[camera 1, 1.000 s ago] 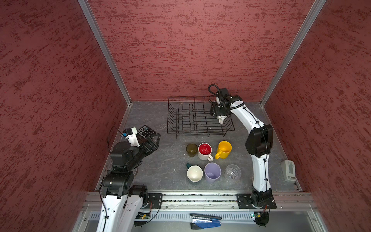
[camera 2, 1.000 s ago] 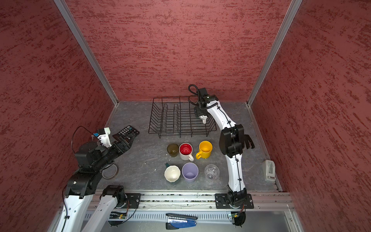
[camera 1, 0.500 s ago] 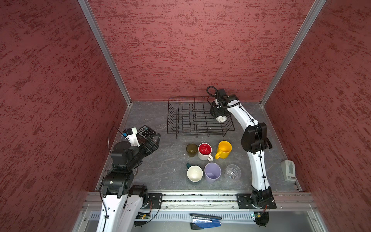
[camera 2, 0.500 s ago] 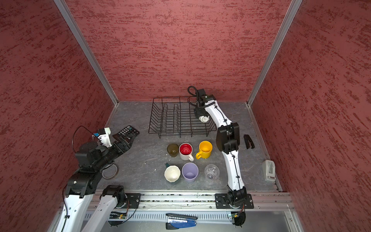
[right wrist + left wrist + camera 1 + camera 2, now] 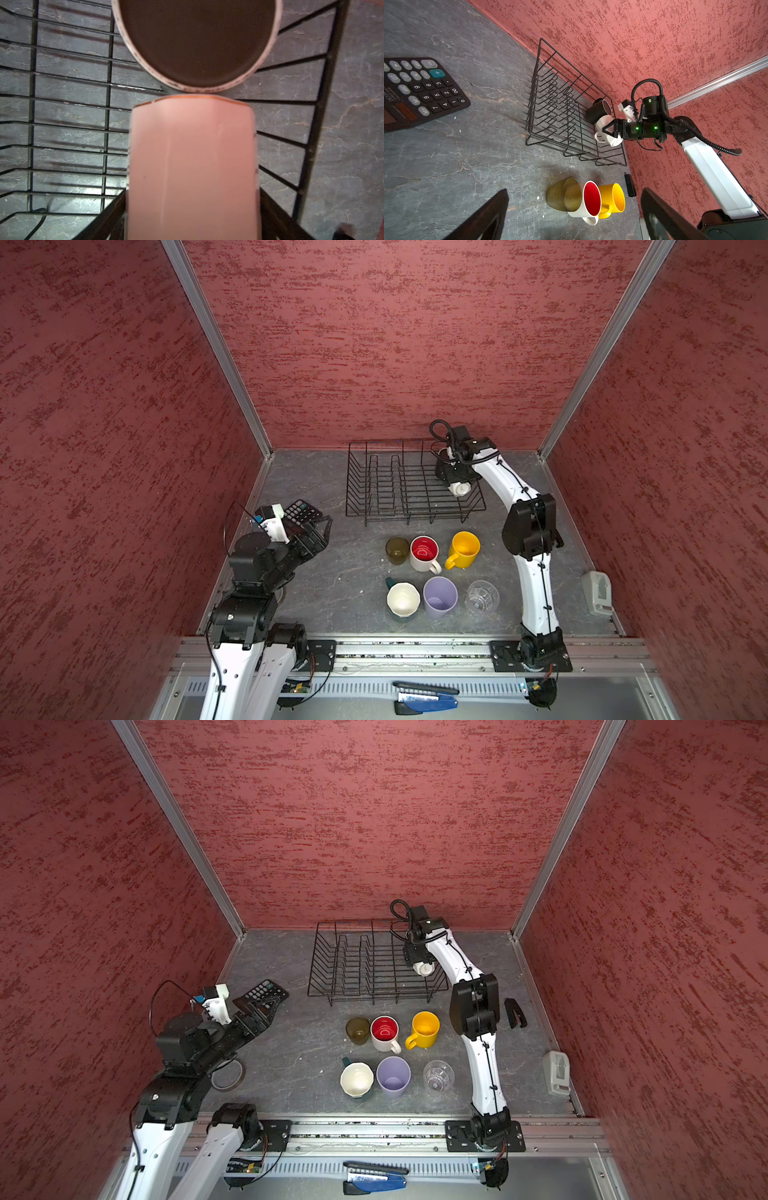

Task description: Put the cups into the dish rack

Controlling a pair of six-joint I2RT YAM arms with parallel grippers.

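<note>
The black wire dish rack (image 5: 388,489) stands at the back of the table. My right gripper (image 5: 456,483) is shut on a white mug (image 5: 462,488) just above the rack's right end, beside a black mug (image 5: 599,110) that sits in the rack's far right corner. In the right wrist view the held mug (image 5: 191,166) fills the middle and its rim is close to the black mug (image 5: 197,41). In front of the rack stand an olive tumbler (image 5: 397,549), a red-lined mug (image 5: 424,552), a yellow mug (image 5: 464,548), a teal mug (image 5: 402,599), a lavender tumbler (image 5: 439,597) and a clear glass (image 5: 482,596). My left gripper (image 5: 320,531) hangs open at the left.
A calculator (image 5: 302,512) lies under my left gripper, with a tape roll (image 5: 227,1075) near that arm's base. A small black clip (image 5: 514,1013) and a white plastic piece (image 5: 597,593) lie along the right edge. A blue stapler (image 5: 424,697) rests on the front ledge.
The right arm's elbow has swung a little and its wrist has tilted, keeping the white mug over the rack's right end. The left arm has not moved.
</note>
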